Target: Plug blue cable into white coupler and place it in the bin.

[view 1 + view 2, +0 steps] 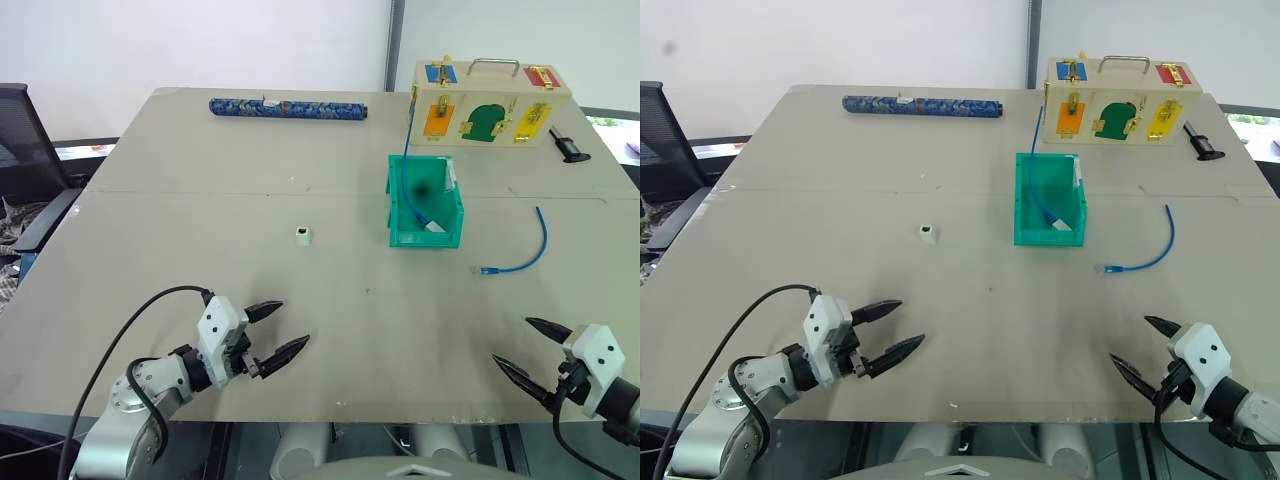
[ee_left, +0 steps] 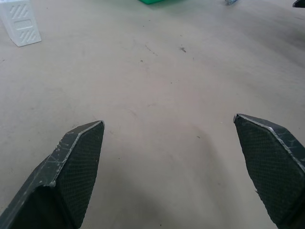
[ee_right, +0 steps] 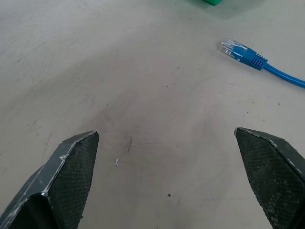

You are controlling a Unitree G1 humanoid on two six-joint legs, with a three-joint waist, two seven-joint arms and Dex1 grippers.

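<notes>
Left eye view: the left gripper (image 1: 278, 341) and right gripper (image 1: 520, 346) hover low over the near edge of the worktop (image 1: 200, 230), jaws spread wide, holding and touching nothing. The white coupler (image 1: 303, 235) stands alone mid-worktop. The blue cable (image 1: 520, 256) lies curved right of the bin (image 1: 425, 203), apart from it.

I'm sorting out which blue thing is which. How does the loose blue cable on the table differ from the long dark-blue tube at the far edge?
The blue cable is thin, bright blue and curved, with a clear plug at its end; the tube is thick, dark, patterned and straight. The cable lies right of the bin, the tube far beyond it to the left. Both rest untouched on the table.
</notes>
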